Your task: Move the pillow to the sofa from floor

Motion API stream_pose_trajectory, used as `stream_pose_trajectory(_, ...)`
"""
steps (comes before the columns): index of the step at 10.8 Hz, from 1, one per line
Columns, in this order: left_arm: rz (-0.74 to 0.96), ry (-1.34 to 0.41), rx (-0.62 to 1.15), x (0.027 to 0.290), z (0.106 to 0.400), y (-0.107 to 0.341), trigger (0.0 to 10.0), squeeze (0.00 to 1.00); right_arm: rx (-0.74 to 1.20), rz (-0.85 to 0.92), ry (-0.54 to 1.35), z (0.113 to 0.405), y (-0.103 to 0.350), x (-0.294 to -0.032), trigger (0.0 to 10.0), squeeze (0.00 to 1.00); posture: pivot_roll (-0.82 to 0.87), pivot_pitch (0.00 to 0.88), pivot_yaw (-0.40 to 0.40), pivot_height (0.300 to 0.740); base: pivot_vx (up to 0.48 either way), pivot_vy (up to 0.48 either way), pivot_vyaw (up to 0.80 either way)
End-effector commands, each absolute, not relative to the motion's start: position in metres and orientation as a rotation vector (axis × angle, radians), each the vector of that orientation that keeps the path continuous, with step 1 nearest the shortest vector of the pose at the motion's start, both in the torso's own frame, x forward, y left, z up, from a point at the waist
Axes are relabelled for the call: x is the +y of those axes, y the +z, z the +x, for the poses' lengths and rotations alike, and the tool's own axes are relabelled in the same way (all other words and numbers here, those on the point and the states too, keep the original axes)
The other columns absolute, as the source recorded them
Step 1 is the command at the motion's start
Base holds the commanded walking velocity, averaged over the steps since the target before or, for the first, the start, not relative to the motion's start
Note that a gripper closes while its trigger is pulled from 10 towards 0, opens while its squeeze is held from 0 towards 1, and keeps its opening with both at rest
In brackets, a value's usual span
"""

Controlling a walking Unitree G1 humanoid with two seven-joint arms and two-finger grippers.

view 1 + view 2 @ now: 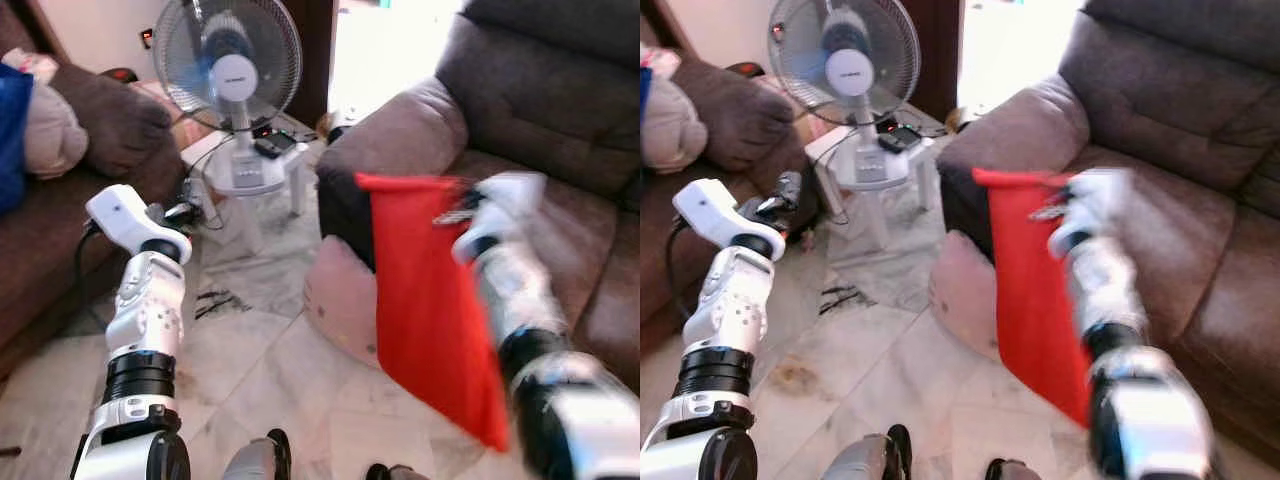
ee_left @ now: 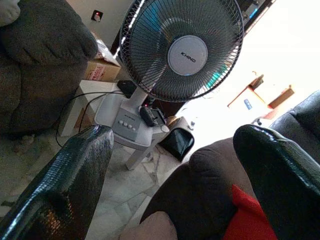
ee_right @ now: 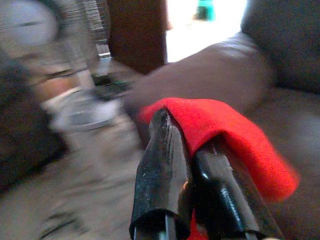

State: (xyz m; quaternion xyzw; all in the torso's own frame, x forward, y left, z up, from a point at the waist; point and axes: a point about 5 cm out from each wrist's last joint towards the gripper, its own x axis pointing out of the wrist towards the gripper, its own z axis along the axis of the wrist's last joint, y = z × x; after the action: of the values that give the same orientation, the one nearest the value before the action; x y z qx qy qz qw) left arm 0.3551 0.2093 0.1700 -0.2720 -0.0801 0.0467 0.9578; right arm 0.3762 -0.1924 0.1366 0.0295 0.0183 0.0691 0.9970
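Observation:
A red cloth [image 1: 430, 310] hangs limp from its top corner, lifted off the floor in front of the brown sofa [image 1: 540, 130] and its armrest [image 1: 400, 125]. My right gripper [image 1: 455, 215] is shut on that top edge; the right wrist view shows the red fabric [image 3: 225, 130] pinched between the two black fingers [image 3: 160, 170]. The right arm is blurred by motion. My left gripper [image 1: 180, 212] is raised at the left with nothing in it, and its fingers [image 2: 75, 175] stand wide apart in the left wrist view. A pale pink cushion [image 1: 340, 295] lies on the floor against the sofa's base.
A standing fan [image 1: 232, 70] sits on a low white table [image 1: 250, 170] between the two sofas. A second brown sofa [image 1: 100, 130] with cushions is at the left. Cables [image 1: 215, 300] trail over the marble floor [image 1: 260, 370].

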Motion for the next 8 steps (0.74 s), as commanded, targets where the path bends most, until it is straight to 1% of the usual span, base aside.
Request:
stream_pose_trajectory(1,-0.541,0.093,-0.16,0.211,0.355,0.172,10.0,0.0,-0.081,0.061,0.2,0.381,0.167,-0.19,10.0,0.0,0.07,0.064,-0.017,0.74,0.0,0.0,0.0)
stream_pose_trajectory(4,-0.557,0.05,-0.15,0.206,0.354,0.171,10.0,0.0,-0.055,0.066,0.53,0.354,0.153,-0.167,10.0,0.0,0.07,0.065,-0.021,0.74,0.0,0.0,0.0)
stream_pose_trajectory(5,-0.558,0.024,-0.149,0.203,0.354,0.172,10.0,0.0,-0.05,0.052,0.598,0.347,0.149,-0.162,10.0,0.0,0.07,0.065,-0.021,0.74,0.0,0.0,0.0)
stream_pose_trajectory(6,-0.557,0.021,-0.15,0.204,0.354,0.172,10.0,0.0,-0.053,0.056,0.641,0.342,0.149,-0.16,10.0,0.0,0.07,0.066,-0.021,0.74,0.0,0.0,0.0)
stream_pose_trajectory(8,-0.551,0.024,-0.148,0.204,0.354,0.172,10.0,0.0,-0.043,0.055,0.629,0.342,0.15,-0.162,10.0,0.0,0.07,0.064,-0.02,0.74,0.0,0.0,0.0)
